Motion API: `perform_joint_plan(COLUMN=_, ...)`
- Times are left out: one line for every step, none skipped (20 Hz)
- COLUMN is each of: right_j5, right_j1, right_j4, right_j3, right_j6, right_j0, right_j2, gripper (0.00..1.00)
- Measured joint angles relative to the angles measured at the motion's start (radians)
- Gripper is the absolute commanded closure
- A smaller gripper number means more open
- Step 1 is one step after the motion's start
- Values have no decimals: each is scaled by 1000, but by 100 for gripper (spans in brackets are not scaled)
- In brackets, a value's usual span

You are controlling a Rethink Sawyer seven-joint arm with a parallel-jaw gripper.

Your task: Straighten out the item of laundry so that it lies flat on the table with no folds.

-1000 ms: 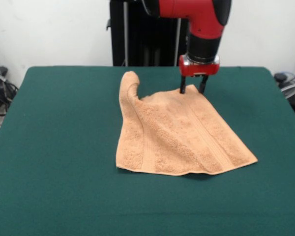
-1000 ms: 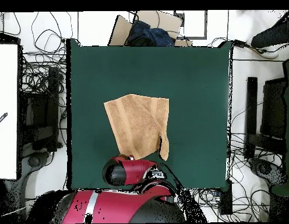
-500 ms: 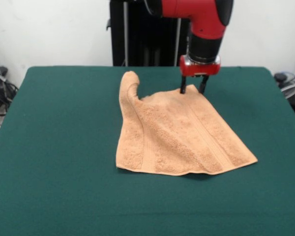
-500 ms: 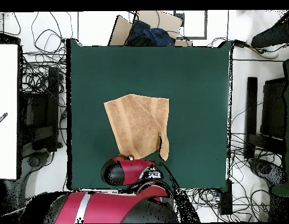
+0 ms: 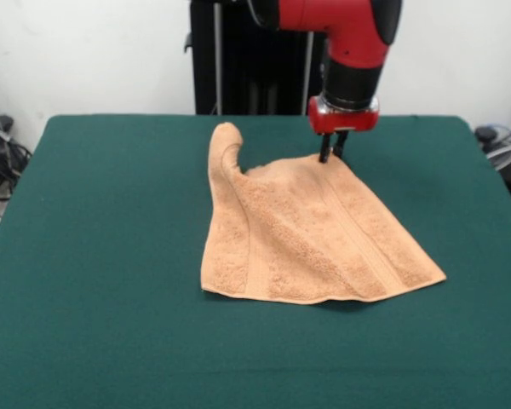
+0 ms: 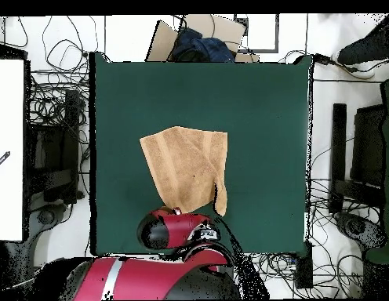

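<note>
The peach-tan towel [image 5: 307, 230] lies in the middle of the dark green table [image 5: 111, 213]. It is mostly spread out. Its far left part is folded over into a raised ridge [image 5: 226, 149]. My gripper [image 5: 330, 156] is at the towel's far right corner, with its fingers shut on the cloth there at table height. In the overhead view the towel [image 6: 186, 168] shows above the red arm [image 6: 170, 230], which hides the gripper and the corner it holds. The folded strip runs down the towel's right edge [image 6: 221, 196] in that view.
The black pedestal [image 5: 238, 60] stands behind the table's far edge. Cables [image 6: 52, 157] and dark equipment lie on the floor along both sides of the table [image 6: 260, 102]. A cardboard box [image 6: 194, 35] stands beyond the edge opposite the robot.
The gripper's fingers were spread apart over the towel's far right corner and have closed together on it. The towel has not moved.
</note>
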Motion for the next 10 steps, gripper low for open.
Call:
perform_joint_plan(right_j5=0, right_j1=0, right_j4=-1, right_j3=0, right_j6=0, right_j0=0, right_j2=0, gripper=100)
perform_joint_plan(right_j5=0, right_j1=0, right_j4=-5, right_j3=-1, right_j6=0, right_j0=1, right_j2=0, gripper=100)
perform_joint_plan(right_j5=0, right_j1=0, right_j4=-7, right_j3=-1, right_j6=0, right_j0=1, right_j2=0, gripper=100)
perform_joint_plan(right_j5=0, right_j1=0, right_j4=-8, right_j3=-1, right_j6=0, right_j0=1, right_j2=0, gripper=100)
perform_joint_plan(right_j5=0, right_j1=0, right_j4=-9, right_j3=-2, right_j6=0, right_j0=1, right_j2=0, gripper=100)
perform_joint_plan(right_j5=0, right_j1=0, right_j4=-9, right_j3=-2, right_j6=0, right_j0=1, right_j2=0, gripper=100)
perform_joint_plan(right_j5=0, right_j1=0, right_j4=-9, right_j3=-2, right_j6=0, right_j0=1, right_j2=0, gripper=100)
perform_joint_plan(right_j5=0, right_j1=0, right_j4=-9, right_j3=-2, right_j6=0, right_j0=1, right_j2=0, gripper=100)
perform_joint_plan(right_j5=0, right_j1=0, right_j4=-9, right_j3=-2, right_j6=0, right_j0=1, right_j2=0, gripper=100)
perform_joint_plan(right_j5=0, right_j1=0, right_j4=-9, right_j3=-2, right_j6=0, right_j0=0, right_j2=0, gripper=100)
